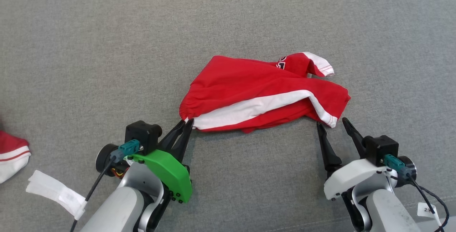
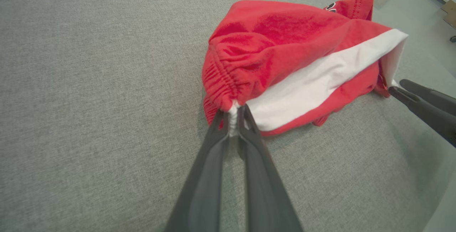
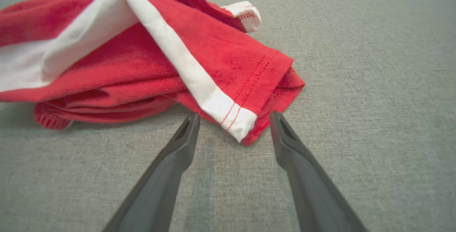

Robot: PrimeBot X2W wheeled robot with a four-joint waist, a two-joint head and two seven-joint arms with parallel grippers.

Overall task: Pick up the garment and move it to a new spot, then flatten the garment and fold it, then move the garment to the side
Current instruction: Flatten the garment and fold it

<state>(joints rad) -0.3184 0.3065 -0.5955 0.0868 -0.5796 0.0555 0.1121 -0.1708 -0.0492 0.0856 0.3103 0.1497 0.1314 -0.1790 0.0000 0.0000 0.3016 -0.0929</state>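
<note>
Garment (image 1: 249, 82) (crumpled) on grey fabric surface (image 1: 107, 64)

Grey woven fabric surface (image 1: 89, 64), broad and flat; crumpled red garment (image 1: 249, 82) with a white stripe lying near the middle, gathered waistband end toward the left, hemmed end toward the right; second red-and-white cloth (image 1: 12, 153) lying at the far left edge, well apart
</note>
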